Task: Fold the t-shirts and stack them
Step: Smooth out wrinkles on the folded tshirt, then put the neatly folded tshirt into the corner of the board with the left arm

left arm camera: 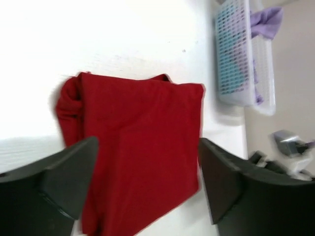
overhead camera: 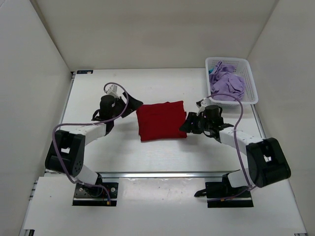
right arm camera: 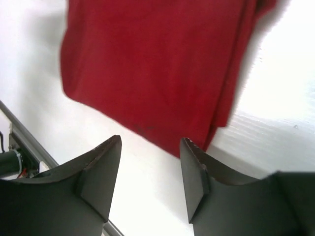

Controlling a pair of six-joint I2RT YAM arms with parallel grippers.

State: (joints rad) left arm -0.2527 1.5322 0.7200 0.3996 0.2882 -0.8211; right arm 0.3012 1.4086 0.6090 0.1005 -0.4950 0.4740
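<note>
Currently the red t-shirt [overhead camera: 161, 120] lies folded into a rough square at the middle of the table [overhead camera: 162, 160], between the two arms. On the left gripper [left arm camera: 147, 162] the fingers are spread wide, with red cloth showing between and beyond them and nothing pinched; whether the tips touch the cloth I cannot tell. On the right gripper [right arm camera: 150, 147] the fingers are likewise apart, with bare table between them and the shirt's edge just past the tips; nothing is held. The lavender t-shirt [overhead camera: 226, 84] sits crumpled in the white mesh basket [overhead camera: 250, 73] at the far right. I cannot make out a teal one with certainty.

Risks, as judged:
1. Both sets of fingers sit close to the fold, so a low or sideways pull-away could catch a layer and drag it open. The left wrist view shows one corner bunched into a lump, and the right wrist view shows loose layered edges along one side. These are the likeliest spots to snag.
2. The fold is not quite square, so a stack built on it may lean or slide.
3. The lavender cloth is heaped against the basket wall, so lifting it may bring tangled cloth along or tip the light basket.
</note>
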